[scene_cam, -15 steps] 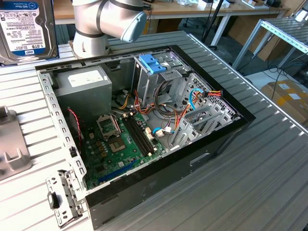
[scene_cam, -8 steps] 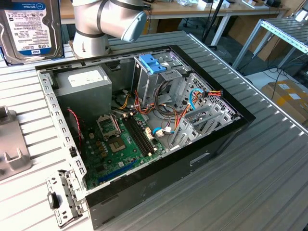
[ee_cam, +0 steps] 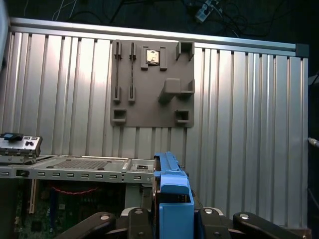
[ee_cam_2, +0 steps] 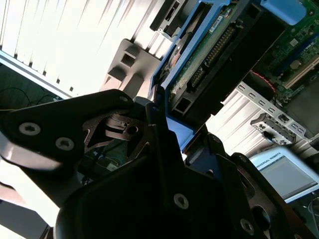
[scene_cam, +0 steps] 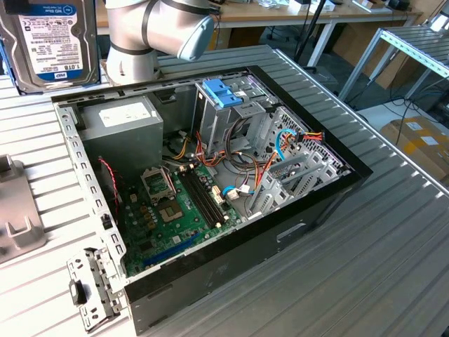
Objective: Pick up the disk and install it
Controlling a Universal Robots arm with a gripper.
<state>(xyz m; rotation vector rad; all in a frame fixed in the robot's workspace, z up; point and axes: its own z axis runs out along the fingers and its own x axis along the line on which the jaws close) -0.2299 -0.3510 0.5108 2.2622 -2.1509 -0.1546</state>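
The disk (ee_cam: pixel 172 199), framed by a bright blue carrier, sits edge-on between my gripper's (ee_cam: pixel 172 221) black fingers (ee_cam: pixel 134 219), which are shut on it. In the second wrist view the disk (ee_cam_2: pixel 199 64) shows its circuit board side and blue frame, gripped at one end by the gripper (ee_cam_2: pixel 182 127). In the exterior view the disk (scene_cam: pixel 49 42) hangs upright at the upper left, label side showing, beside the arm (scene_cam: pixel 161 28) and outside the open computer case (scene_cam: pixel 316 203). It is held above the ribbed table, near the case's edge.
Inside the case are a drive cage with a light-blue bracket (scene_cam: pixel 223 91), a grey power supply (scene_cam: pixel 123 116), the motherboard (scene_cam: pixel 175 210) and loose cables. A grey fixture plate (ee_cam: pixel 152 84) lies on the table, and a metal bracket (scene_cam: pixel 91 288) lies by the case's near corner.
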